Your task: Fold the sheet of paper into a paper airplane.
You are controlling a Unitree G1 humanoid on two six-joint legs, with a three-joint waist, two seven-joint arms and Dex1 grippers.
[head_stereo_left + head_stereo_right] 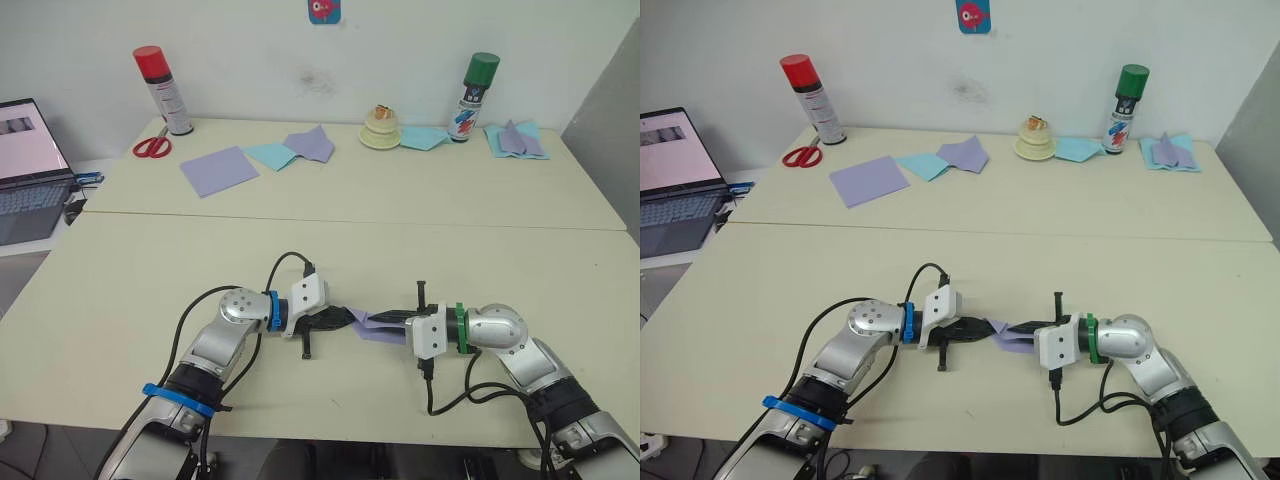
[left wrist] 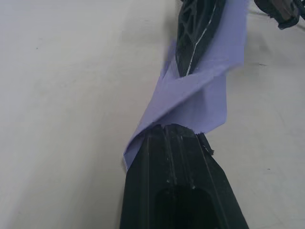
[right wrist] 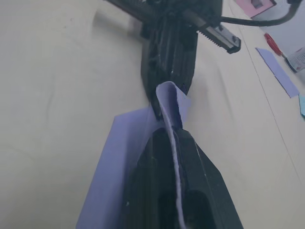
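Spanning hands crosswise (twisted): paper airplane [image 1: 372,323]

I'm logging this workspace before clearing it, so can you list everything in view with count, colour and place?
Paper airplane: one, lavender, folded small, on the near table between the two grippers.
Flat sheet: one, lavender, far table, left part.
Folded paper piles: three, light blue with lavender, far table.
Spray cans: two, red cap far left, green cap far right.
Scissors: one, red handles, beside the red-capped can.
Cream dish: one, something small stacked on it, far table middle.
Laptop: one, open, at the left edge.
Wall sticker: one, blue and pink.
Left gripper: black fingers shut on the airplane.
Right gripper: black fingers shut on the airplane.
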